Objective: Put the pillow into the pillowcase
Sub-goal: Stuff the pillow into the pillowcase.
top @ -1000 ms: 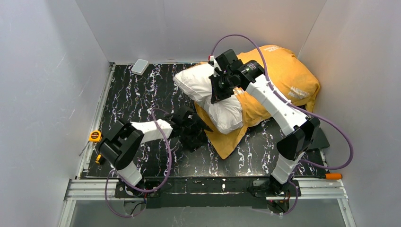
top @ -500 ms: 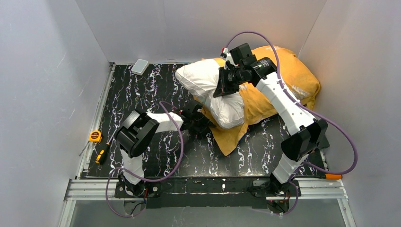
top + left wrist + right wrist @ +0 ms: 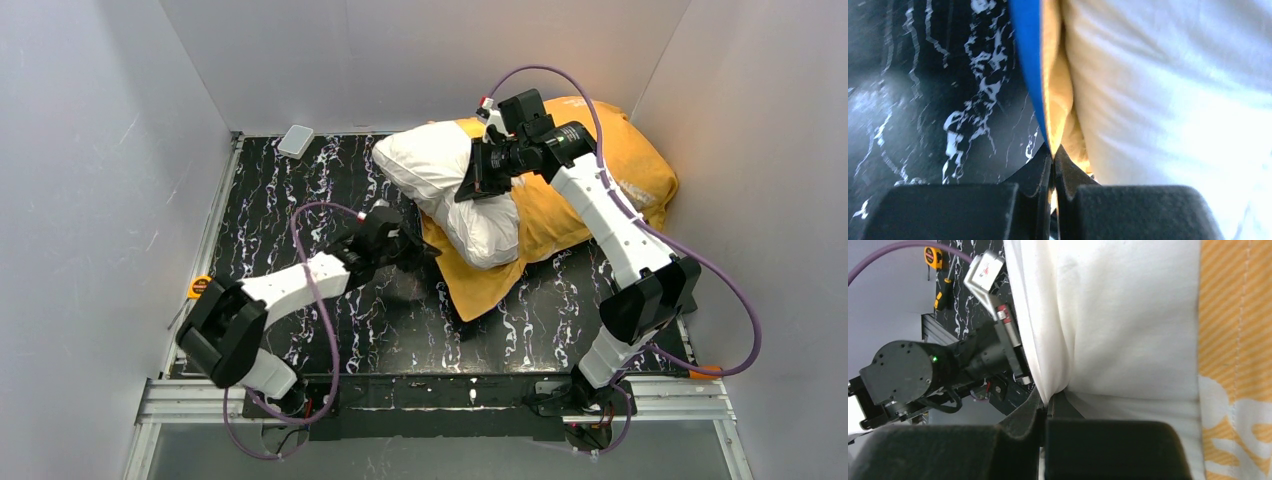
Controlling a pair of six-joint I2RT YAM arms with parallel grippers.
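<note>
The white pillow (image 3: pixel 440 180) lies at the back of the table with its right part inside the pillowcase (image 3: pixel 610 165), whose orange side faces up. My left gripper (image 3: pixel 424 247) is shut on the pillowcase's open lower edge, just left of the pillow. In the left wrist view the gripper (image 3: pixel 1052 151) pinches that blue-and-orange hem (image 3: pixel 1034 75), with the pillow (image 3: pixel 1173 100) beside it. My right gripper (image 3: pixel 478 186) is above the pillow, shut on a fold of its fabric. The right wrist view shows the gripper (image 3: pixel 1048 402) holding the pillow (image 3: pixel 1108 315), next to the pillowcase (image 3: pixel 1233 340).
A small white box (image 3: pixel 296 140) sits at the back left corner. A yellow tape measure (image 3: pixel 200 287) and a screwdriver lie at the left edge. An orange-handled tool (image 3: pixel 705 372) lies at the front right. Grey walls close in three sides.
My left gripper stayed close to the pillowcase's edge while the arm's elbow swung out to the front left. My right gripper, still shut on the pillow, lifted it a little toward the back right.
</note>
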